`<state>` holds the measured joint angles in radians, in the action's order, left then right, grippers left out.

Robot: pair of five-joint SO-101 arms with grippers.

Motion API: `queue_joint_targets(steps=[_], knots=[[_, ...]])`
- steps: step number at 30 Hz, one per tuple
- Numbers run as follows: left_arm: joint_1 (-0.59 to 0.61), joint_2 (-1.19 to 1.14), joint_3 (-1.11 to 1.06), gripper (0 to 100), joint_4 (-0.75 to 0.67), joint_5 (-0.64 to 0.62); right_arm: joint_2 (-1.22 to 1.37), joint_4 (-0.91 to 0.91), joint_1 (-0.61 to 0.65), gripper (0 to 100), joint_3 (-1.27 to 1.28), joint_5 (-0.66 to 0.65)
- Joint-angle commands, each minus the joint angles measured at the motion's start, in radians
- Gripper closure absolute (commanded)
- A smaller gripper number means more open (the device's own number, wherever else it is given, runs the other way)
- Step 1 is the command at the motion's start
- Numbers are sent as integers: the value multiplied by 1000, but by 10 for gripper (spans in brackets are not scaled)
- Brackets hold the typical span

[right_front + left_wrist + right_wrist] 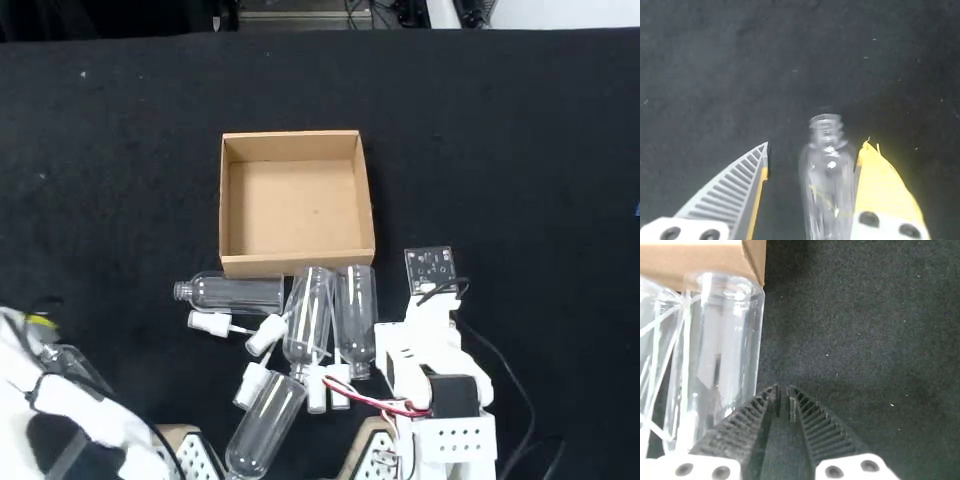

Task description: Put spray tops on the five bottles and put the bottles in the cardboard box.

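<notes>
Five clear plastic cylindrical bottles are on the scene. Four lie on the black cloth table (520, 150) at lower centre of the high view, just below the open square brown cardboard box (298, 263), which holds nothing.

1. The bare-necked bottle (235, 293) lies crosswise beside the box's lower wall, with its threaded neck pointing to frame left.
2. The middle bottle (308, 318) and the right-hand bottle (355, 315) lie side by side, with their bases towards the box.
3. The lowest bottle (265, 425) lies tilted near the bottom edge.

Several small white spray tops (210, 322) lie among these four; which ones are fitted cannot be told.

The fifth bottle (826, 185), uncapped, sits inside the left gripper (815, 145). Its jaws are spread, the bottle rests against the yellow finger, and a gap remains to the grey one.

The right gripper (783, 388) is next to the right-hand bottle near the box corner. Its jaws are closed together with nothing between them.
</notes>
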<state>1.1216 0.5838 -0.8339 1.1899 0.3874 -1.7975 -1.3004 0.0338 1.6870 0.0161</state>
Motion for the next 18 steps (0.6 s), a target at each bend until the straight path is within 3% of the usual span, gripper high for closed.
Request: queue_joint_targets(steps=[1, 7, 12, 18], knots=[[15, -43, 79, 729, 140, 31, -99, -5, -20, 987, -4, -8], [-70, -107, -44, 733, 57, -40, -99, -5, -20, 987, -4, -8], [-56, -106, -145, 733, -86, -57, -99, -5, -20, 987, -4, -8], [-44, -107, -160, 734, -98, -55, -99, -5, -20, 987, -4, -8]])
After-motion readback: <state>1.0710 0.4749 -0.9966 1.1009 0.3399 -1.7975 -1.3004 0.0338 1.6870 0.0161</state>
